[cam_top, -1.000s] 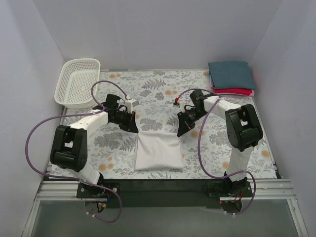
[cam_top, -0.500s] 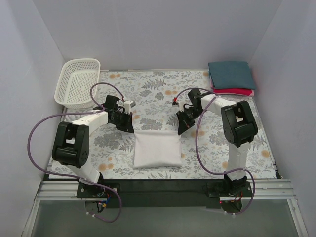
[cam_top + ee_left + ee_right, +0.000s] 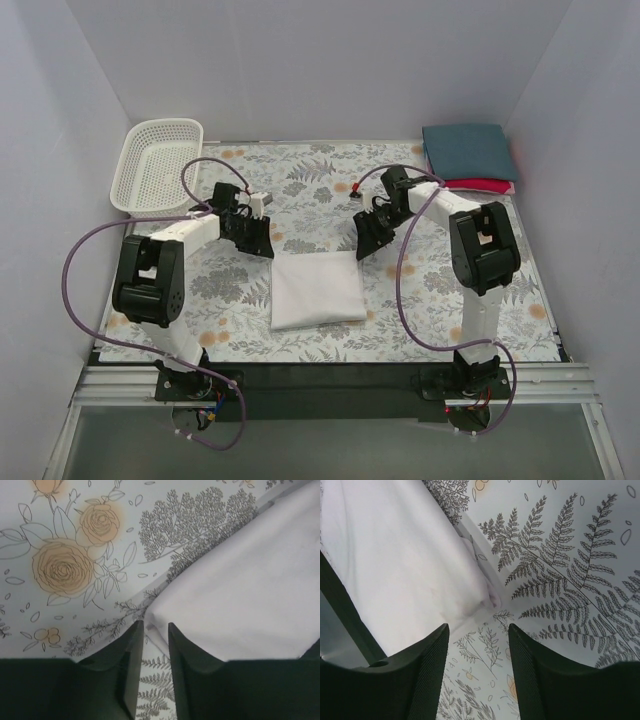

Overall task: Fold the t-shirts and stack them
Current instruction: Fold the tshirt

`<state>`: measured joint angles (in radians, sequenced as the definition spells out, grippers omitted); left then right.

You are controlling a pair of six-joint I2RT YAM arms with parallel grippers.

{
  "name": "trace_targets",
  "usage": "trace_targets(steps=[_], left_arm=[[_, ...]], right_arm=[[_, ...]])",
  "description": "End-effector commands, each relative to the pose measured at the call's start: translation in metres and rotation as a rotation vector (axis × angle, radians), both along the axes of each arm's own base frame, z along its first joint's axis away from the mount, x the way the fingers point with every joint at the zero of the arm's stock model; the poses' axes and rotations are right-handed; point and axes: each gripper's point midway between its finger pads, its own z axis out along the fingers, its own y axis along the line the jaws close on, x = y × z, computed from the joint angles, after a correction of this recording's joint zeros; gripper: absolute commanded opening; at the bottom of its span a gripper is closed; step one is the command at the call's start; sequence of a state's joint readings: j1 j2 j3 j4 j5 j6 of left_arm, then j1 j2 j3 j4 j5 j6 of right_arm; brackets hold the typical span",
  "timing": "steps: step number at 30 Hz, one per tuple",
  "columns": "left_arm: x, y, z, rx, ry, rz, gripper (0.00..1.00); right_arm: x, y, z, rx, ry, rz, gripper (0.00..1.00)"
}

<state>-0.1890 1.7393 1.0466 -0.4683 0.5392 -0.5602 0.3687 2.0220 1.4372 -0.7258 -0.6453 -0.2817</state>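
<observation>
A white t-shirt lies folded into a flat rectangle on the floral cloth between the two arms. My left gripper sits low at its far left corner. In the left wrist view that gripper is open by a narrow gap, with the shirt's corner just reaching between the fingertips. My right gripper is at the far right corner. In its wrist view the gripper is open wide, and the shirt's corner lies just beyond the tips. A folded teal shirt rests on a red one at the back right.
A white mesh basket stands at the back left. Purple cables loop from both arms over the table cloth. White walls close in the left, right and back sides.
Both grippers were shut on the white shirt's far corners and have opened. They carried that edge a little farther back, and the shirt now lies flatter.
</observation>
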Motion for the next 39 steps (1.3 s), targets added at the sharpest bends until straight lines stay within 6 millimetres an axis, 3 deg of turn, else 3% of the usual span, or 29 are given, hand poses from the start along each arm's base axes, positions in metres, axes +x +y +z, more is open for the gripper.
trace_targets(steps=[1,2,3,6,11,18,27,31,39], left_arm=[[-0.015,-0.003,0.038,-0.078,0.000,-0.001,0.29],[-0.022,-0.006,0.047,-0.106,0.010,0.002,0.37],[-0.027,-0.006,0.048,-0.115,0.022,0.013,0.39],[-0.044,-0.005,0.041,-0.121,0.065,0.035,0.41],[-0.066,-0.005,0.021,-0.138,0.166,0.063,0.45],[-0.061,-0.010,0.007,-0.154,0.217,0.079,0.43],[-0.055,-0.015,0.002,-0.181,0.246,0.082,0.36],[-0.054,-0.015,0.003,-0.183,0.239,0.081,0.30],[-0.055,-0.016,0.002,-0.186,0.238,0.081,0.28]], right_arm=[[0.004,-0.004,0.046,0.050,-0.071,-0.051,0.59],[-0.006,-0.004,0.051,0.070,-0.051,-0.058,0.60],[-0.011,-0.004,0.052,0.078,-0.042,-0.057,0.60],[-0.025,-0.003,0.052,0.109,-0.008,-0.055,0.60],[-0.044,0.001,0.034,0.146,0.098,-0.065,0.54],[-0.053,0.012,0.012,0.153,0.185,-0.063,0.50],[-0.057,0.016,-0.002,0.148,0.238,-0.062,0.45],[-0.056,0.017,-0.004,0.142,0.243,-0.064,0.43],[-0.058,0.018,-0.007,0.135,0.251,-0.062,0.40]])
